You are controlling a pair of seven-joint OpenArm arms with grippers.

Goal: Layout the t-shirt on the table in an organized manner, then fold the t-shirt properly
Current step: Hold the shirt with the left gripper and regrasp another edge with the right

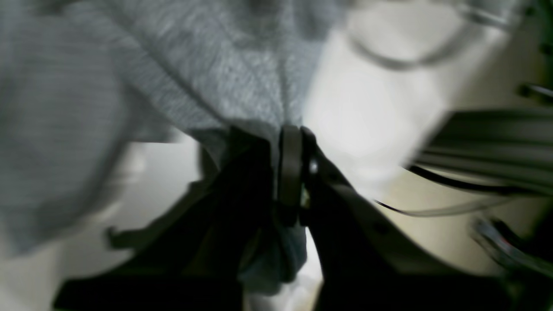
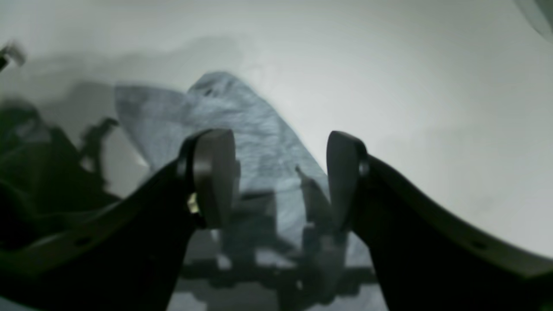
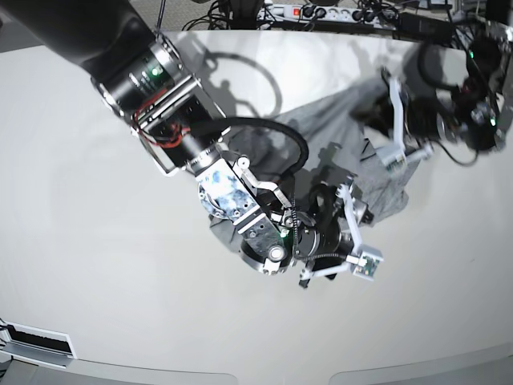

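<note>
Left wrist view first: the left gripper (image 1: 293,172) has its jaws pressed together on a bunched fold of the t-shirt (image 1: 242,73), with grey cloth pinched between the pads and a little tail of it hanging out below. From there the fabric fans up and to the left in loose folds, blurred, over the white table (image 1: 371,112).

On the right wrist view the right gripper (image 2: 281,177) stands wide apart and has hold of nothing; a narrow tongue of the shirt lies on the tabletop beyond and between its fingers, and bare table fills the right side of that view.

From the base view the shirt (image 3: 337,132) is a rumpled heap at the far right of the table (image 3: 80,265), between the two arms, the right gripper (image 3: 341,233) at its near edge and the left gripper (image 3: 385,120) at its far edge. No sleeve, collar or hem line can be made out as laid flat.

My judgement is that the layout step has barely begun and the folding is wholly left to do.

Room is plentiful: the near and left parts of the table lie bare. The far edge, with a power strip (image 3: 313,12) and cables just past it, is close to the heap, so spreading toward the near side looks safer.
</note>
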